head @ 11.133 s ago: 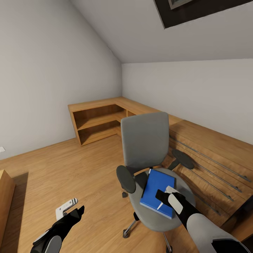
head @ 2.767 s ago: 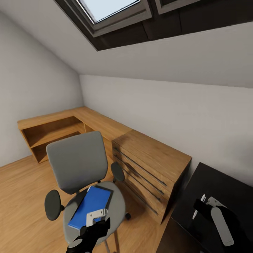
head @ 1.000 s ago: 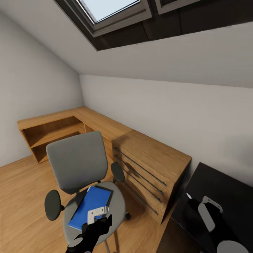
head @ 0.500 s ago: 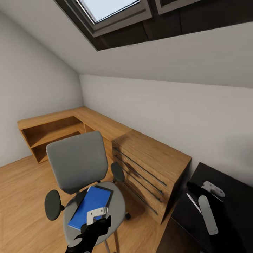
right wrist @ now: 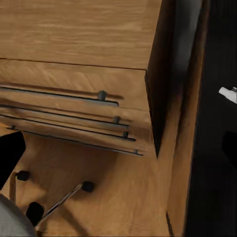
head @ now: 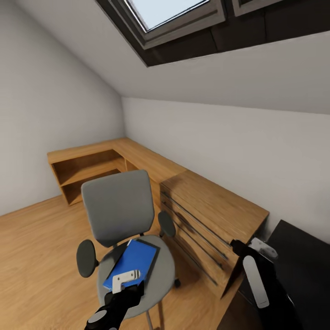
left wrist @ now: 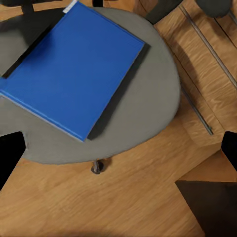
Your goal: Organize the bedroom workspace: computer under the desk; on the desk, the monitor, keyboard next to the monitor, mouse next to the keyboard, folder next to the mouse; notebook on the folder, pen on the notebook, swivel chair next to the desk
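The swivel chair (head: pixel 120 208) stands left of centre, and the blue folder (head: pixel 133 262) lies flat on its grey seat (left wrist: pixel 148 98). My left gripper (head: pixel 125 288) hovers open above the seat's near edge, its black fingertips (left wrist: pixel 10 154) spread wide with the folder (left wrist: pixel 74 74) ahead of them. My right gripper (head: pixel 245 246) is open and holds nothing, at the corner where the black desk (head: pixel 300 256) meets the wooden dresser. A small white tip on the desk (right wrist: pixel 217 163) looks like the pen (right wrist: pixel 228 93). The computer, monitor, keyboard, mouse and notebook are out of view.
A light wooden dresser (head: pixel 213 213) with long bar handles (right wrist: pixel 59 96) stands between chair and desk. A low wooden shelf unit (head: pixel 91 165) runs along the far corner. The sloped ceiling holds a skylight (head: pixel 172 13). Open wooden floor (head: pixel 36 247) lies to the left.
The camera has turned, shifting the whole picture right. My right arm has drawn back from over the desk to its corner by the dresser. It held the pen 2.8 s ago and now holds nothing.
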